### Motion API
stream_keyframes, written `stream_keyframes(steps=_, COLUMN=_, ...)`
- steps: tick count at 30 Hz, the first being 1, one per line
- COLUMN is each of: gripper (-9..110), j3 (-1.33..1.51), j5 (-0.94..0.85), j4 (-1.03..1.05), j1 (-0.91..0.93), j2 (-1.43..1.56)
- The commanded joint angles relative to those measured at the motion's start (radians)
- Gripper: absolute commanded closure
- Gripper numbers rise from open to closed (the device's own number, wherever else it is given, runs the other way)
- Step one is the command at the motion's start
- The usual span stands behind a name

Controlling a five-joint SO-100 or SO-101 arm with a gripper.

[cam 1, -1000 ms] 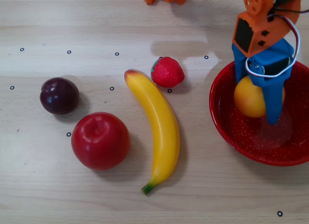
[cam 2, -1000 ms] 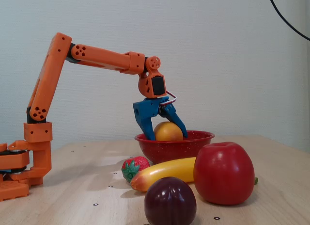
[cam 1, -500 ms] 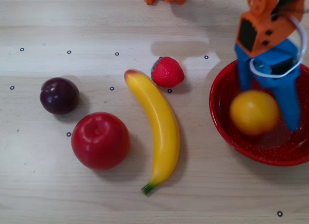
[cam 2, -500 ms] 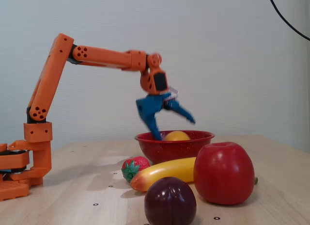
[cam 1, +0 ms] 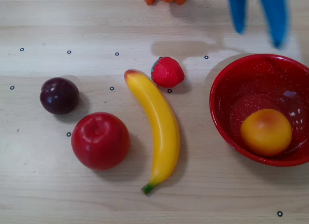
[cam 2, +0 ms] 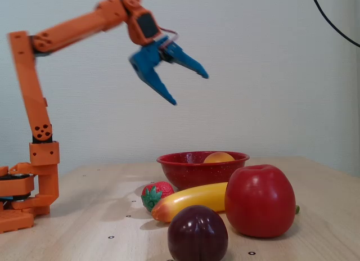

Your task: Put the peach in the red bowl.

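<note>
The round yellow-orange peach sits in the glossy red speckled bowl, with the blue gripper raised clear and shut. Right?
Not quite: the blue gripper is open, fingers spread, as the fixed view shows. The round yellow-orange peach does sit in the glossy red speckled bowl, with the gripper raised clear.

overhead view: peach [cam 1: 266, 132] in red bowl [cam 1: 223, 118] | right of banana [cam 1: 157, 126] | apple [cam 1: 100, 140] farther left

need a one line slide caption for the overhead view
Peach resting in the red bowl, open tool above, other fruit alongside.

The yellow-orange peach [cam 1: 266, 132] rests inside the glossy, white-speckled red bowl [cam 1: 223, 121], toward its lower rim in the overhead view.
</note>
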Motion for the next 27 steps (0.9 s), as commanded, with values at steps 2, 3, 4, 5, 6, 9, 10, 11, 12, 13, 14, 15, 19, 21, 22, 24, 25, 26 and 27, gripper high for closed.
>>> stream_keyframes(steps=2, gripper=79, j3=0.091, j5=0.035, j4=0.020, j1=-0.058, j2=0.221)
stream_keyframes(steps=3, gripper=81, j3=0.138, j5=0.041, j4=0.021, j1=-0.075, j2=0.264)
stream_keyframes(steps=4, gripper=83, j3=0.184, j5=0.048, j4=0.018, j1=-0.092, j2=0.307)
stream_keyframes(steps=5, gripper=86, j3=0.229, j5=0.051, j4=0.012, j1=-0.110, j2=0.348)
stream_keyframes(steps=6, gripper=90, j3=0.270, j5=0.055, j4=0.009, j1=-0.127, j2=0.385)
stream_keyframes(steps=9, gripper=101, j3=0.393, j5=0.060, j4=-0.029, j1=-0.183, j2=0.485)
stream_keyframes(steps=10, gripper=101, j3=0.434, j5=0.058, j4=-0.046, j1=-0.201, j2=0.511)
stream_keyframes(steps=11, gripper=101, j3=0.479, j5=0.058, j4=-0.067, j1=-0.219, j2=0.540)
stream_keyframes(steps=12, gripper=101, j3=0.526, j5=0.057, j4=-0.089, j1=-0.235, j2=0.572)
stream_keyframes(steps=13, gripper=101, j3=0.578, j5=0.057, j4=-0.114, j1=-0.252, j2=0.607)
stream_keyframes(steps=14, gripper=101, j3=0.634, j5=0.057, j4=-0.141, j1=-0.267, j2=0.647)
stream_keyframes(steps=15, gripper=101, j3=0.687, j5=0.058, j4=-0.166, j1=-0.281, j2=0.690)
stream_keyframes(steps=19, gripper=101, j3=0.867, j5=0.061, j4=-0.212, j1=-0.308, j2=0.838)
stream_keyframes(steps=21, gripper=101, j3=0.957, j5=0.060, j4=-0.230, j1=-0.319, j2=0.919)
stream_keyframes(steps=22, gripper=101, j3=1.009, j5=0.058, j4=-0.250, j1=-0.325, j2=0.965)
stream_keyframes(steps=24, gripper=101, j3=1.100, j5=0.058, j4=-0.285, j1=-0.336, j2=1.042)
stream_keyframes(steps=25, gripper=101, j3=1.138, j5=0.060, j4=-0.299, j1=-0.339, j2=1.071)
stream_keyframes(steps=26, gripper=101, j3=1.175, j5=0.060, j4=-0.313, j1=-0.344, j2=1.098)
stream_keyframes(steps=27, gripper=101, j3=1.209, j5=0.058, j4=-0.327, j1=-0.345, j2=1.124)
